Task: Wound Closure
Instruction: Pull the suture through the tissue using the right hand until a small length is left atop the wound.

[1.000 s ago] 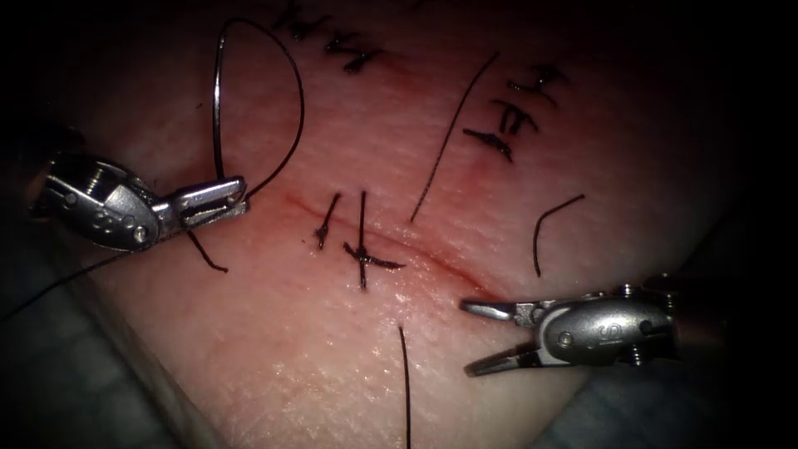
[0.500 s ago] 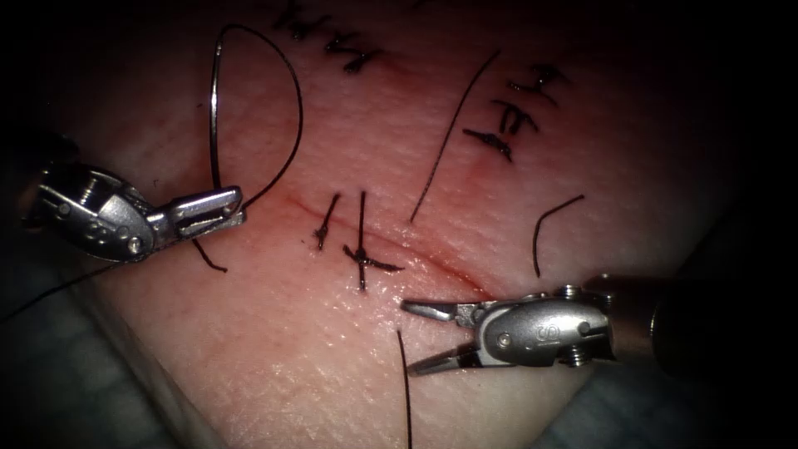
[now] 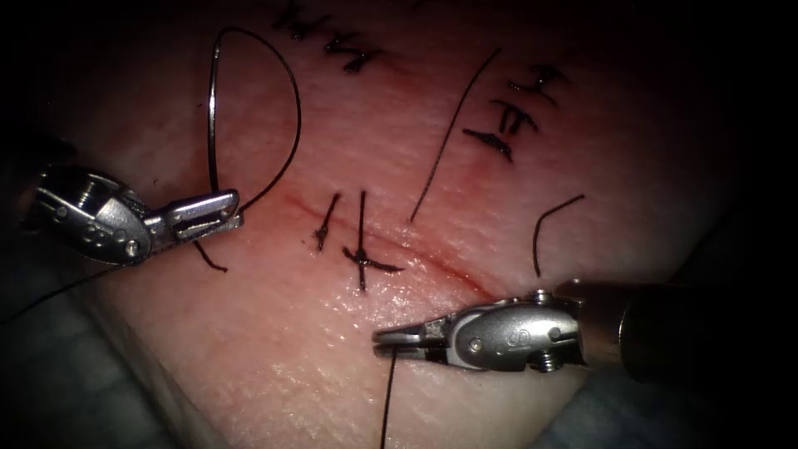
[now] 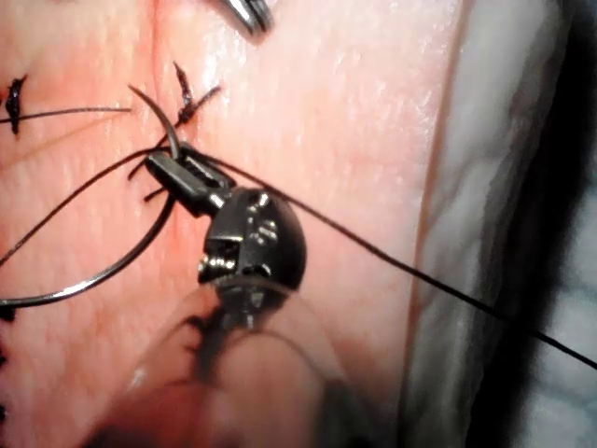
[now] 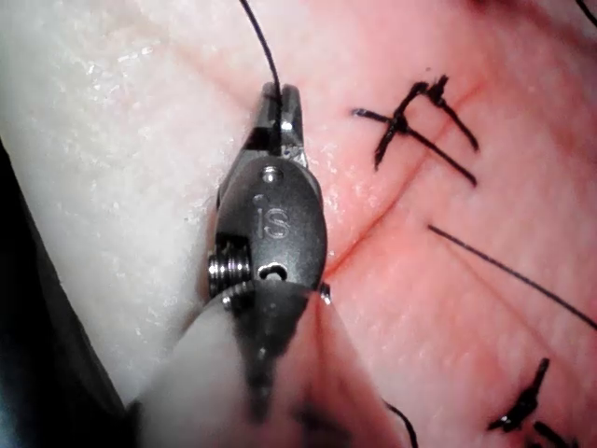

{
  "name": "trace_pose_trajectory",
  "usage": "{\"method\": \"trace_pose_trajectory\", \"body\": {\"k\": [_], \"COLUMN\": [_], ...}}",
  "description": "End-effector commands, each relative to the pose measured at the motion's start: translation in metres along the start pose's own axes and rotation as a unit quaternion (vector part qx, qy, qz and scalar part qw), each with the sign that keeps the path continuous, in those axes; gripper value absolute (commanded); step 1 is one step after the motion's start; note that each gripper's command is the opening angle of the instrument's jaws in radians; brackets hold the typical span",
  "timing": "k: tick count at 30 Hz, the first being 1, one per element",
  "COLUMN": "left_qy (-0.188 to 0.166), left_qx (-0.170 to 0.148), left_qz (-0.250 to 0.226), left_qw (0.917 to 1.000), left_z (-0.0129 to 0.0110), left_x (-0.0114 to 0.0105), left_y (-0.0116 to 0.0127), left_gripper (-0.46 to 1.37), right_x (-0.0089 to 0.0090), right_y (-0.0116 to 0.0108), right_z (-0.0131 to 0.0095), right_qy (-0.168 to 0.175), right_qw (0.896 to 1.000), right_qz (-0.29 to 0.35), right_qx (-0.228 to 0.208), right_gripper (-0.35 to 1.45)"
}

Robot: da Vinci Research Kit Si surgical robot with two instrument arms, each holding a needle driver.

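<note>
A: Pale pink slab of pork tissue (image 3: 249, 349) under a hard light, dark cloth past its lower left edge. The thin red cut (image 3: 432, 262) runs from centre-left down toward the right, and two knotted black stitches (image 3: 363, 258) already cross it.

B: Left tool?

A: The left arm's steel needle driver (image 3: 218, 209) sits at the left end of the cut, jaws clamped on the curved silver needle (image 3: 213, 116) near one end of its curve. The rest of the arc stands up over the tissue, free of it. Black suture thread (image 3: 287, 133) loops from the far end of the needle back down to the jaws.

B: And the right?

A: The right arm's steel needle driver (image 3: 399, 337) lies just below the cut, on the lower side. A second ago it was farther right with jaws apart; now they are closed on a black thread strand (image 3: 387, 399) that hangs down off the lower edge.

B: Risks?

A: A pinch that close to the tip could let the strand slip. A hard pull could likely drag on the tissue, or snag the finished stitches nearby. The free needle point might scratch the tissue if the left wrist rolls.

B: Room?

A: Open tissue between the tools. Loose cut thread ends (image 3: 453, 133) lie up right. The tissue edge falls away close behind the left tool.
</note>
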Motion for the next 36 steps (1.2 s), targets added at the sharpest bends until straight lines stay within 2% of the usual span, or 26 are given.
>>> {"method": "trace_pose_trajectory", "body": {"k": [1, 9, 24, 36], "left_qy": [0.000, 0.000, 0.001, 0.001], "left_qx": [-0.001, -0.001, -0.002, -0.002], "left_qz": [0.000, 0.000, 0.000, -0.001], "left_qw": [1.0000, 1.0000, 1.0000, 1.0000], "left_z": [0.0001, 0.0001, 0.0001, 0.0002], "left_x": [-0.0001, -0.0002, -0.0003, -0.0002], "left_y": [0.0000, 0.0000, -0.0001, -0.0003], "left_gripper": [-0.35, -0.35, -0.35, -0.35], "right_x": [0.0002, 0.0017, 0.0064, 0.0083], "right_y": [0.0000, -0.0012, -0.0058, -0.0096], "right_z": [-0.0001, 0.0002, 0.0016, 0.0015], "right_qy": [-0.001, -0.008, -0.013, -0.009], "right_qw": [1.000, 1.000, 0.999, 0.997], "right_qz": [0.001, 0.000, -0.022, -0.037], "right_qx": [-0.002, 0.011, 0.046, 0.065], "right_gripper": [-0.35, -0.35, -0.35, -0.35]}}
